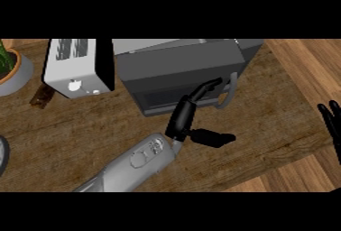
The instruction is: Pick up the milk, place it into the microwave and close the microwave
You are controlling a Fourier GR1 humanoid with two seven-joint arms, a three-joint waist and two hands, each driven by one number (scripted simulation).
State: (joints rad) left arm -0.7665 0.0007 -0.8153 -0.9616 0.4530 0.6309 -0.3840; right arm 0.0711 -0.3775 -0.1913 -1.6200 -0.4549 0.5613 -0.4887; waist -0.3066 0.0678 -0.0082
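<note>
Wooden counter (80,131), left hand (183,118) fingers touching microwave (180,67) door

microwave (180,67): 1 | toaster (76,67): 1 | potted plant (10,65): 1 | hands: 2 (left hand (193,113), right hand (331,126))

No readable text anywhere.
The microwave (180,67), the toaster (76,65) and the wooden counter (80,135) carry no legible words, brand marks, numbers or signs; the toaster's small front markings are too tiny to make out.

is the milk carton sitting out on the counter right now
No. No milk carton shows on the wooden counter; the toaster, the microwave and a potted plant stand there.
</note>
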